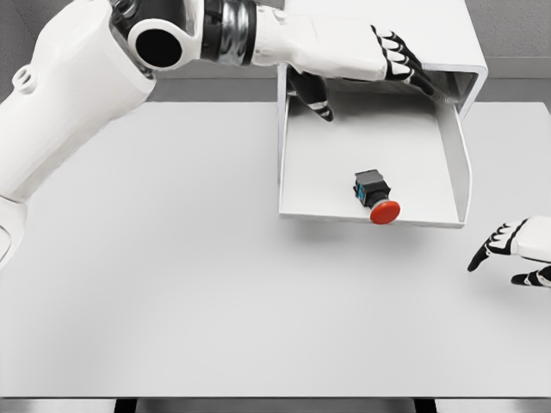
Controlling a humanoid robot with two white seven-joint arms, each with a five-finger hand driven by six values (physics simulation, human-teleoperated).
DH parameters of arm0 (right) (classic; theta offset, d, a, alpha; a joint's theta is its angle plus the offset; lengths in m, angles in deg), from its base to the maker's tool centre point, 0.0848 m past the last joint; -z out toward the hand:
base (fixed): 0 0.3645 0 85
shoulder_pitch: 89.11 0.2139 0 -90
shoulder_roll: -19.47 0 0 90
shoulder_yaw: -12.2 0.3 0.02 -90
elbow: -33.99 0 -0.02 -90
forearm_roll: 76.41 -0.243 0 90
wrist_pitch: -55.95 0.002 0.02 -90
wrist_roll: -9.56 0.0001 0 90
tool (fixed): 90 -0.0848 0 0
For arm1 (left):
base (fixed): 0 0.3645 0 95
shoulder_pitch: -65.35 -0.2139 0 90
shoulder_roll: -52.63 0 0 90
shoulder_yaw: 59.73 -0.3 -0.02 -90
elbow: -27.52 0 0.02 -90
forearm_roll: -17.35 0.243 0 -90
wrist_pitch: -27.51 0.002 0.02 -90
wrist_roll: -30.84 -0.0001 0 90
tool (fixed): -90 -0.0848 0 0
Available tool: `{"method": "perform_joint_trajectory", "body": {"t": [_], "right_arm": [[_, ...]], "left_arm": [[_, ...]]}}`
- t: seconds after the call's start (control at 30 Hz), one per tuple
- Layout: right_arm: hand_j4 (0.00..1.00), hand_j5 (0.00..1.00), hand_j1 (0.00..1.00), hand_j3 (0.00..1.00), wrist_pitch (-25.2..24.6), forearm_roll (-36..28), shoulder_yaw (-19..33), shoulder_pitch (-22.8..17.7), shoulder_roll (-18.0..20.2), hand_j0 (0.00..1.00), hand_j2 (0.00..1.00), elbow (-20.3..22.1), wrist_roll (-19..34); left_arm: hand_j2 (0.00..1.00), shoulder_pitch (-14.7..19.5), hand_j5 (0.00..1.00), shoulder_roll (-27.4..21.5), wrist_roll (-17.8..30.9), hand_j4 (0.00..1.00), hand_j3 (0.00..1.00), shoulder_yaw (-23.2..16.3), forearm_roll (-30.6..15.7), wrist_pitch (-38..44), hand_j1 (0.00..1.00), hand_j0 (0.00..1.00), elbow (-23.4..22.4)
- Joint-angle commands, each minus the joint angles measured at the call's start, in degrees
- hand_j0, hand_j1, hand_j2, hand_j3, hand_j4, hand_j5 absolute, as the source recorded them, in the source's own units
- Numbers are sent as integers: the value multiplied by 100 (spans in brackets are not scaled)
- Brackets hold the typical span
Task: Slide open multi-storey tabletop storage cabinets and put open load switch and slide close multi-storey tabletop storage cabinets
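A white tabletop cabinet (405,34) stands at the back right with its drawer (336,155) slid out toward me. Inside the drawer, near its front edge, lies the load switch (375,196), a black body with a red round button. My left arm reaches across from the upper left, and the left hand (403,60) rests with spread fingers on the cabinet's top front edge above the drawer, thumb hanging down at the drawer's back left. My right hand (508,249) hovers open over the table at the right edge, apart from the drawer.
The white table (172,284) stretches wide in front and to the left of the drawer. The left upper arm (77,95) fills the upper left of the view.
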Motion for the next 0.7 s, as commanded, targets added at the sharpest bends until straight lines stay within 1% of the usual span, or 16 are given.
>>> {"method": "perform_joint_trajectory", "body": {"t": [0.0,0.03,0.07,0.1,0.13,0.17,0.2,0.23,0.3,0.37,0.43,0.5,0.57,0.6,0.67], "right_arm": [[71,71,71,71,-14,-35,-8,9,9,71,71,2,-1],[71,71,71,71,-14,-35,-8,18,9,71,71,2,-1],[71,71,71,71,-14,-35,-8,18,0,71,71,2,-1],[71,71,71,71,-14,-35,-17,18,0,71,71,2,-1],[71,71,71,71,-14,-35,-17,53,0,71,71,2,-1],[71,71,71,71,-14,-35,-17,62,-8,71,71,2,-1],[71,71,71,71,-14,-35,-25,79,-35,71,71,2,-1],[71,71,71,71,-14,-26,-25,79,-61,71,71,2,-1],[71,71,71,71,-14,-17,-34,79,-184,71,71,2,-1],[71,71,71,71,-14,-17,-52,79,-281,71,71,2,-1],[70,70,70,70,-14,53,-104,88,-474,70,70,2,-1],[71,71,71,71,-14,185,-192,281,-685,71,71,2,-1],[71,71,71,71,-14,203,-693,782,-782,71,71,2,-1],[71,71,71,71,-14,203,-790,897,-782,71,71,-7,-1],[72,72,72,72,-14,203,-816,906,-782,72,72,-7,-1]], "left_arm": [[100,-17,100,-1119,-3,100,100,6,-1055,16,100,100,371],[100,-175,100,-1645,-3,100,100,15,-1389,16,100,100,450],[100,-307,100,-2278,-3,100,100,15,-1566,16,100,100,503],[100,-474,100,-2859,-3,100,100,15,-1575,16,100,100,538],[100,-702,100,-3667,-3,100,100,24,-1575,16,100,100,538],[100,-931,100,-4196,-3,100,100,33,-1575,16,100,100,538],[100,-1230,100,-4486,-3,100,100,33,-1575,16,100,100,520],[100,-1503,100,-4539,-3,100,100,24,-1557,16,100,100,485],[100,-1635,100,-4460,-3,100,100,15,-1548,16,100,100,556],[100,-1837,100,-4223,-3,100,100,6,-1513,16,100,100,626],[100,-1846,100,-4214,-3,100,100,6,-1504,16,100,100,626],[100,-1846,100,-4205,-3,100,100,6,-1504,16,100,100,626],[100,-1846,100,-4214,-3,100,100,6,-1496,16,100,100,626],[100,-1846,100,-4214,-3,100,100,6,-1496,16,100,100,617],[100,-1855,100,-4205,-3,100,100,6,-1496,16,100,100,626]]}}
